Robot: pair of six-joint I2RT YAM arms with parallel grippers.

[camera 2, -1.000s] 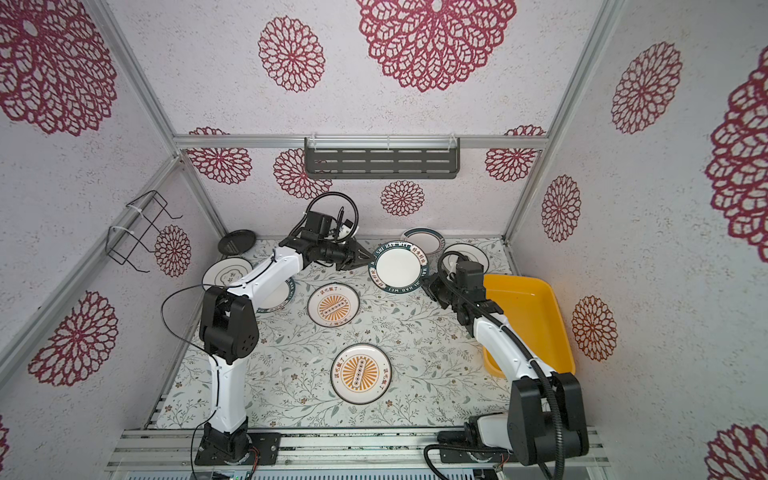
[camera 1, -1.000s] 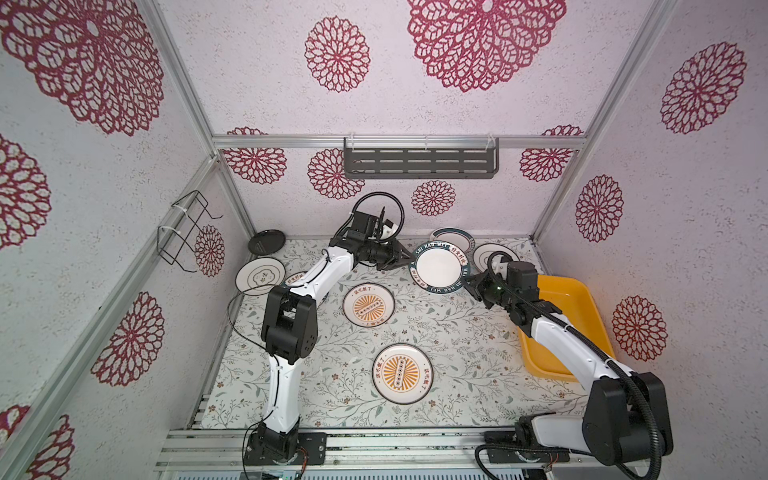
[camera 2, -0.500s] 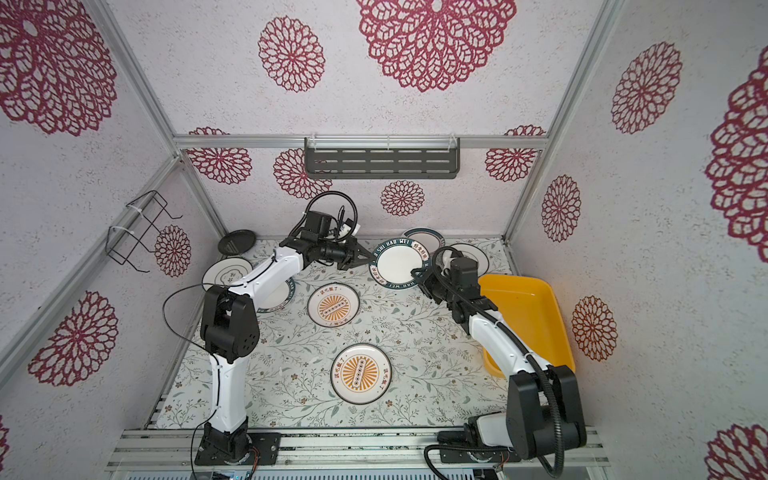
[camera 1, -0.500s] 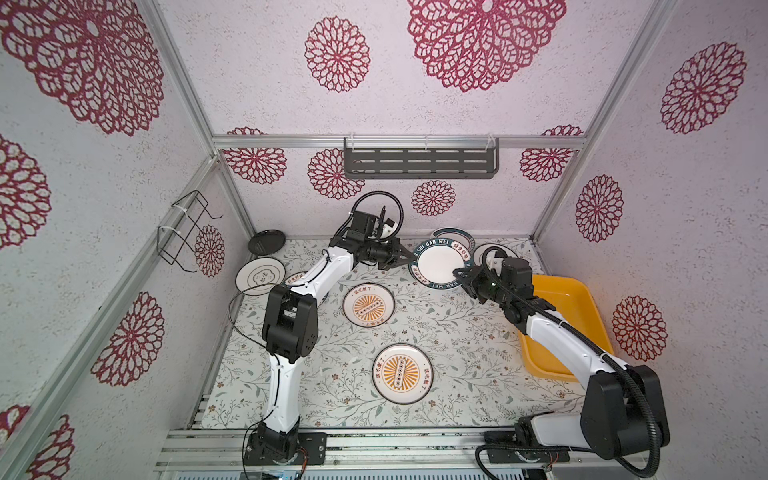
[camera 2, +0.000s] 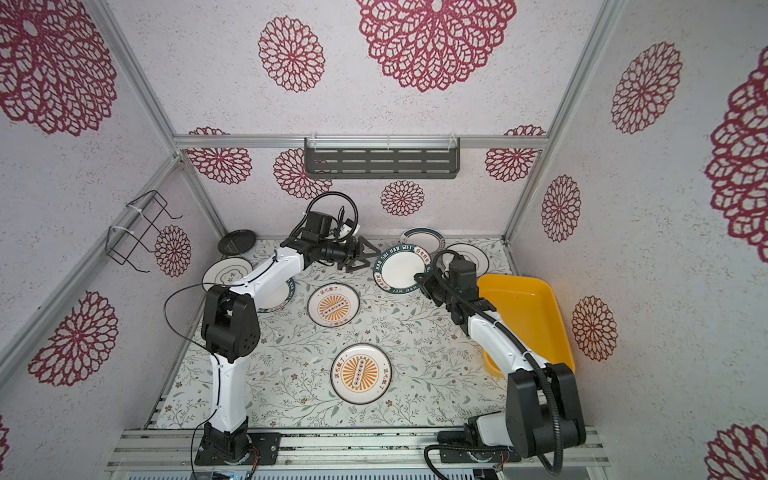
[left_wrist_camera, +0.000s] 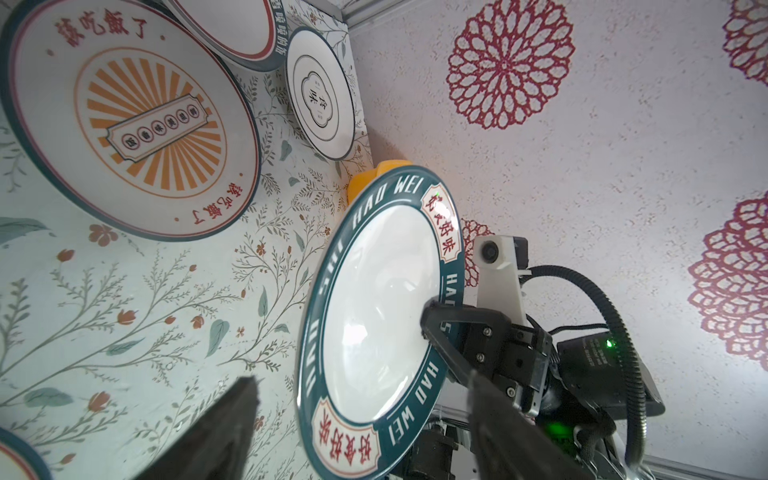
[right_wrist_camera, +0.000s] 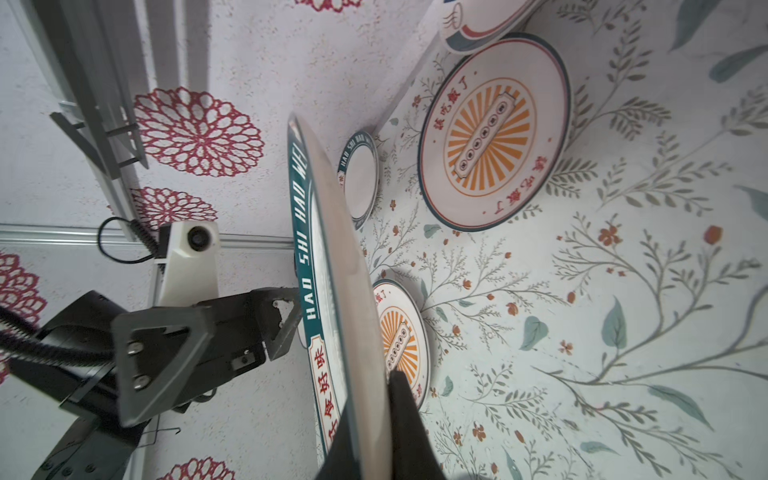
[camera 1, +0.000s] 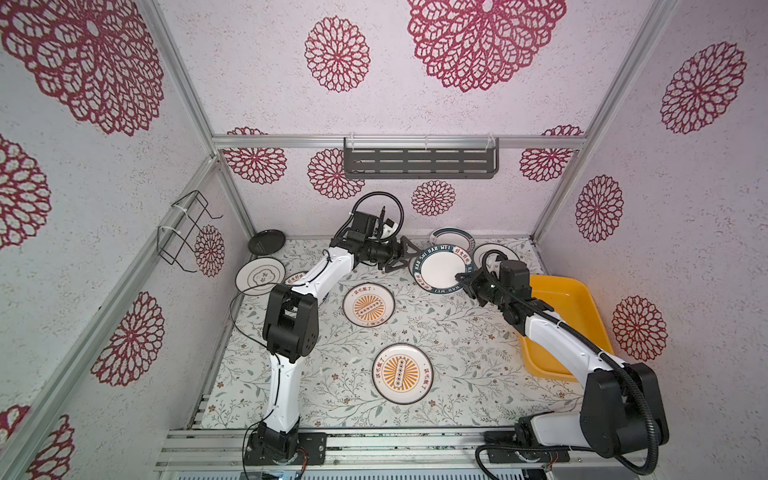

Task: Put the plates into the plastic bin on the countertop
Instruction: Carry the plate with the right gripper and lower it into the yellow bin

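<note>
We see the plastic bin to the right of the right gripper, its near side covered by the right arm. The left arm hides much of a half-covered plate. The right gripper pinches the rim of the teal-rimmed plate, which is tilted above the countertop. Opposite, the left gripper reaches out level, jaws spread wide about the far rim. We cannot tell whether they touch it. A sunburst plate lies below.

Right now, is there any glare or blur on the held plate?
Left wrist view: faint glare on the plate; the left end effector is blurred up close. Right wrist view: the plate rim nearest the lens is soft. Both top views: sharp.
</note>
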